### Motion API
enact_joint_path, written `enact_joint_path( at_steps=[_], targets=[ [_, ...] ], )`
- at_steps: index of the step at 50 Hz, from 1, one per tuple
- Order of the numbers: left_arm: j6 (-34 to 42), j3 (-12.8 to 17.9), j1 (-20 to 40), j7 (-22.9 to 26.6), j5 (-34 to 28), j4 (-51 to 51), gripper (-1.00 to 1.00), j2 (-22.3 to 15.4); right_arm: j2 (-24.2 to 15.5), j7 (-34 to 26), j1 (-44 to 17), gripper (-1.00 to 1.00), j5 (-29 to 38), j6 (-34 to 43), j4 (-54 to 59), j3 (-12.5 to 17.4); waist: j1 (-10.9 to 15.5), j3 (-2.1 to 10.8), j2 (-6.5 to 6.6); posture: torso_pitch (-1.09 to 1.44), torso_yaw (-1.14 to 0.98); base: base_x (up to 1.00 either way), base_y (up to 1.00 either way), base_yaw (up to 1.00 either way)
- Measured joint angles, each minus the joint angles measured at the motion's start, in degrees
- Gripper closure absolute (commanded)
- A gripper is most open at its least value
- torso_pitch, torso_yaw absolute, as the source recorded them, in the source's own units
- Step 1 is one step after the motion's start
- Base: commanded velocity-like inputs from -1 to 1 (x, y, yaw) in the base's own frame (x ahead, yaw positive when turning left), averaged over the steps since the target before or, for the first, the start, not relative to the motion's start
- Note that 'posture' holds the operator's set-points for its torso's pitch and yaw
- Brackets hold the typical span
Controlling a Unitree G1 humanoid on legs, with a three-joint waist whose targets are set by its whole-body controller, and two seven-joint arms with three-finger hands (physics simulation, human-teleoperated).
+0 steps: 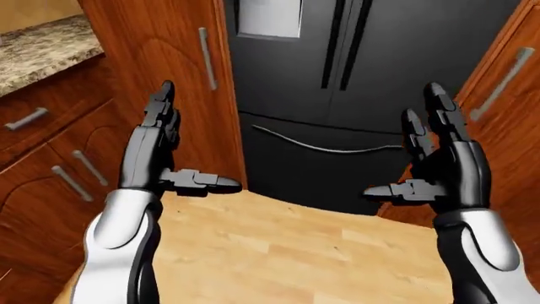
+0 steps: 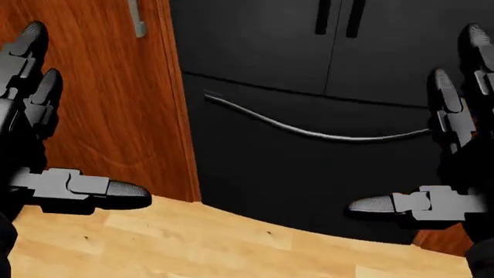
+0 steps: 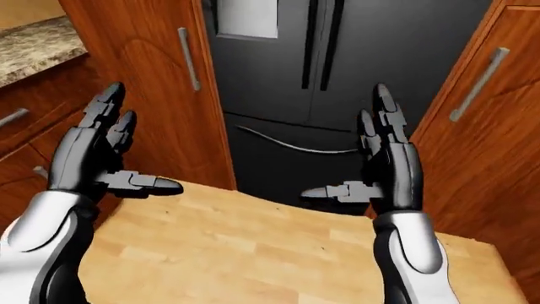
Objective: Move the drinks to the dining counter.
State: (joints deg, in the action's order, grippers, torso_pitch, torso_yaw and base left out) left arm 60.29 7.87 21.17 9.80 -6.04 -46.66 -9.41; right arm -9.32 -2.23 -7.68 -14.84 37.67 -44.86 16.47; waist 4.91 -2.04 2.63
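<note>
Black fridge (image 1: 354, 69) dead ahead between wood cabinets (image 3: 144, 82); left hand (image 1: 156, 149) and right hand (image 1: 443, 164) spread open, empty, above clear floor (image 3: 270, 247).

Black fridge (image 1: 371, 76) btwn wood cabinets (image 3: 144, 95); granite counter (image 1: 38, 50) top left; wood floor (image 3: 253, 253).
</note>
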Motion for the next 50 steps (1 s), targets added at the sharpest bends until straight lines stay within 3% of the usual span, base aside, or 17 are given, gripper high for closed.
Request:
enact_joint_path(
  at_steps=[5, 7, 9, 10, 12, 17, 20, 23, 25, 27, 29, 33, 37, 40, 47, 49, 50],
  targets=[
    [-2.0, -0.2, 1.1, 0.2, 0.6, -3.3, -1.0, -0.5, -0.1, 0.8, -1.7, -1.0, -0.7, 0.0, -3.7, 2.2, -2.1, 0.91, -1.59, 0.0, 0.0, -0.04, 0.0, 1.0],
    [-2.0, -0.1, 1.1, 0.1, 0.6, -3.3, -1.0, -0.5, -0.2, 1.2, -2.3, -1.0, -1.9, 0.2, -4.3, 2.1, -3.2, 1.28, -3.05, 0.0, 0.0, -0.07, 0.0, 1.0],
    [-1.9, -0.3, 1.3, 0.1, 0.6, -2.9, -1.0, -0.5, -0.4, 1.7, -2.6, -1.0, -3.3, 0.9, -4.7, 2.3, -4.7, 0.84, -5.34, 0.0, 0.0, -0.13, 0.0, 1.0],
    [-1.7, -0.5, 1.0, 0.2, 0.6, -2.6, -1.0, -0.1, -0.7, 2.0, -2.7, -1.0, -3.9, 1.2, -4.5, 2.6, -5.2, 0.09, -5.42, 0.0, 0.0, -0.27, 0.0, 1.0],
    [-0.6, -1.5, 0.4, 0.5, 1.1, -1.2, -1.0, 0.1, -0.6, 2.9, -2.1, -1.0, -4.7, 2.4, -3.4, 3.2, -5.8, -1.39, -4.49, 0.0, 0.0, -0.28, 0.0, 1.0],
    [0.1, -0.2, 0.9, 0.4, 0.8, -2.4, -1.0, -0.4, -1.3, 3.5, -2.3, -1.0, -5.6, 3.2, -3.6, 2.1, -4.4, 0.55, -4.26, 0.0, 0.0, -0.53, 0.0, 0.92],
    [-0.8, -0.1, 1.5, 0.1, 0.5, -3.9, -1.0, -0.4, -1.5, 3.2, -2.4, -1.0, -5.7, 2.4, -4.8, 1.9, -3.6, -0.66, -2.15, 0.0, 0.0, -0.69, 0.0, 0.82],
    [-1.5, -0.6, 1.3, 0.3, 0.8, -3.5, -1.0, -0.5, -1.3, 3.1, -2.4, -1.0, -5.7, 2.2, -5.3, 1.9, -3.0, -1.78, 1.74, 0.0, 0.0, -0.69, 0.0, 0.81],
    [-1.1, -0.3, 0.3, 0.4, 0.8, -2.2, -1.0, -0.5, -0.7, 2.7, -1.9, -1.0, -5.7, 2.2, -4.1, 1.0, -2.4, -2.26, 1.48, 0.0, 0.0, -0.69, 0.0, 0.85],
    [-0.5, 0.0, -0.5, 0.2, 0.4, -1.1, -1.0, -0.4, -0.7, 2.3, -1.5, -1.0, -5.7, 2.9, -3.3, 0.4, -2.0, -0.84, 1.82, 0.0, 0.0, -0.68, 0.0, 0.88],
    [-0.3, -0.2, -0.1, 0.2, 0.2, -1.1, -1.0, -0.4, -0.7, 2.2, -1.5, -1.0, -5.5, 3.0, -3.2, 0.8, -2.7, 0.35, 0.81, 0.0, 0.0, -0.69, 0.0, 0.9],
    [-1.6, -1.0, 1.2, 0.4, 0.3, -3.5, -1.0, -0.3, -1.1, 2.2, -1.9, -1.0, -5.0, 1.7, -5.2, 1.6, -5.5, 0.98, -3.11, 0.0, 0.0, -0.68, 0.0, 0.92],
    [-1.4, -2.4, 0.0, 1.3, 1.0, -2.5, -1.0, 0.2, -0.9, 2.1, -1.1, -1.0, -4.2, 1.1, -4.2, 1.9, -6.2, 2.02, -4.86, 0.0, 0.0, -0.69, 0.0, 0.96],
    [-1.3, -1.3, 0.2, 1.1, 0.4, -2.2, -1.0, 0.0, -1.0, 1.9, -1.8, -1.0, -4.2, 1.5, -5.0, 1.4, -5.4, 2.13, -3.71, 0.0, 0.0, -0.66, 0.0, 0.99],
    [-1.9, -1.6, 0.2, 1.1, 0.0, -2.2, -1.0, 0.2, -0.8, 1.5, -1.5, -1.0, -4.1, 1.7, -4.5, 1.3, -4.5, -0.04, -0.52, 0.0, 0.0, -0.57, 0.0, 1.0],
    [-1.7, -1.6, 0.5, 1.2, 0.0, -2.2, -1.0, 0.1, -0.8, 1.5, -1.7, -1.0, -4.0, 1.6, -4.6, 1.4, -4.3, -0.47, 0.98, 0.0, 0.0, -0.54, 0.0, 1.0],
    [-1.6, -1.5, 0.7, 1.2, -0.1, -2.3, -1.0, 0.0, -0.9, 1.5, -2.0, -1.0, -4.0, 1.5, -4.9, 1.4, -4.1, 0.04, 2.66, 0.0, 0.0, -0.53, 0.0, 1.0]
  ],
)
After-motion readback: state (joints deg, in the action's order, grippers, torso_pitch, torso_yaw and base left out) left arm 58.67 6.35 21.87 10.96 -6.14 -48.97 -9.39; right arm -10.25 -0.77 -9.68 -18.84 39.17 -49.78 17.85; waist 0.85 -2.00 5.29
